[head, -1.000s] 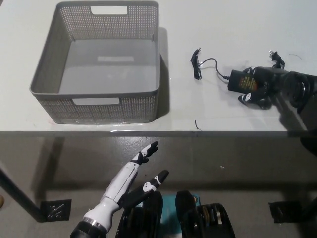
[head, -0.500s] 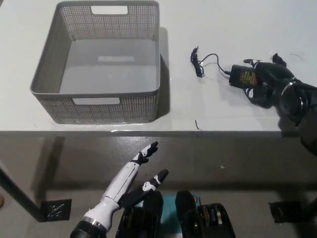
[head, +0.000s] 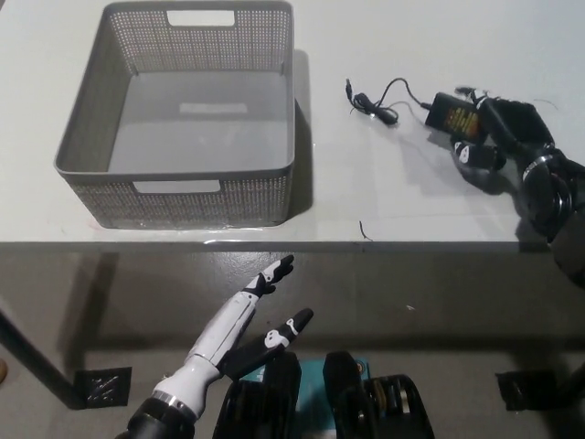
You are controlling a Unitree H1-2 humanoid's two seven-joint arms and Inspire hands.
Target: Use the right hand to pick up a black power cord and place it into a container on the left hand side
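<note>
Adapter brick of black power cord (head: 454, 112) now higher and further up the table (head: 384, 197) than a second ago, clamped in right hand (head: 489, 133); thin lead trails left; basket (head: 183, 174) unchanged, nothing inside; left hand (head: 247, 325) in front of the table, fingers spread.

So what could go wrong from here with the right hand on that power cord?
The right hand grips only the adapter brick, while the thin cable trails loose across the white table. During the carry, that tail could drag or catch on the near wall of the grey basket and end up hanging outside. The grip also seems to sit at the brick's edge, so it might slip. The left hand rests open in front of the table.
</note>
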